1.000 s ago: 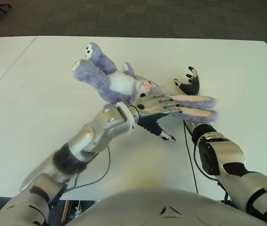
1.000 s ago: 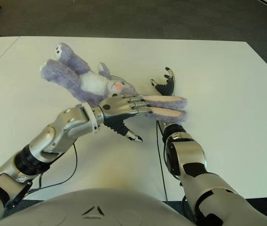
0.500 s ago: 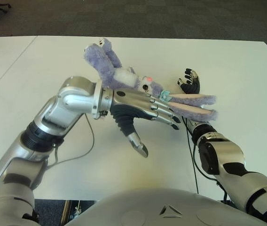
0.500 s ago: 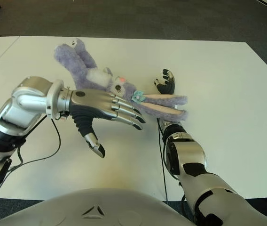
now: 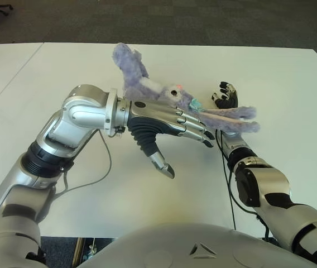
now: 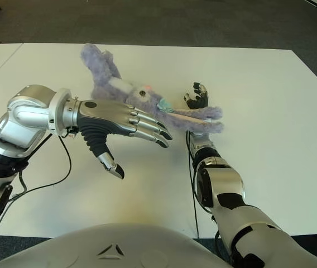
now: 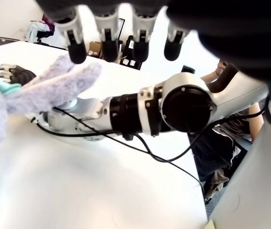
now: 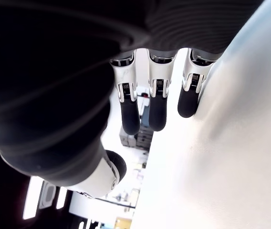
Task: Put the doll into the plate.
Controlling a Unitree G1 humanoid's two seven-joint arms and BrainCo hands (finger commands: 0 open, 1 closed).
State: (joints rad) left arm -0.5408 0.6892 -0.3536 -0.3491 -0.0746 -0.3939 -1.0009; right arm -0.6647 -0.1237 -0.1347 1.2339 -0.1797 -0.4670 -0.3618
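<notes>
The white tabletop (image 5: pixel 47 95) fills most of both eye views, with dark carpet (image 5: pixel 164 19) beyond its far edge.

The left arm (image 5: pixel 72 125) reaches across from the robot's left toward the middle of the tabletop. Its left hand (image 5: pixel 167 120) is stretched out flat, fingers (image 5: pixel 195 125) straight and slightly spread toward the right, thumb hanging downward, holding nothing. The back of the hand lies just in front of the doll in the eye views; whether it touches the doll cannot be told.

The right arm (image 5: pixel 264 192) comes up along the robot's right side, a black cable (image 5: pixel 225 184) trailing beside it on the tabletop. The right hand (image 5: pixel 225 99) shows just beyond the doll's ears, fingers partly curled inward and empty; the right wrist view shows three fingertips (image 8: pixel 157 107) near the white surface, with nothing between them.

The doll (image 5: pixel 147 92), a purple plush rabbit with a white belly and a pink nose, sits at the middle of the tabletop. Its legs point up and away toward the far edge, its head lies beside the left hand's knuckles, and its long ears (image 5: pixel 231 117) stretch to the right, over the right wrist. A small teal bow (image 5: pixel 195 104) sits at the base of the ears. In the left wrist view, the ear tips (image 7: pixel 54 83) lie just under the left fingertips. Neither hand grips the doll.
</notes>
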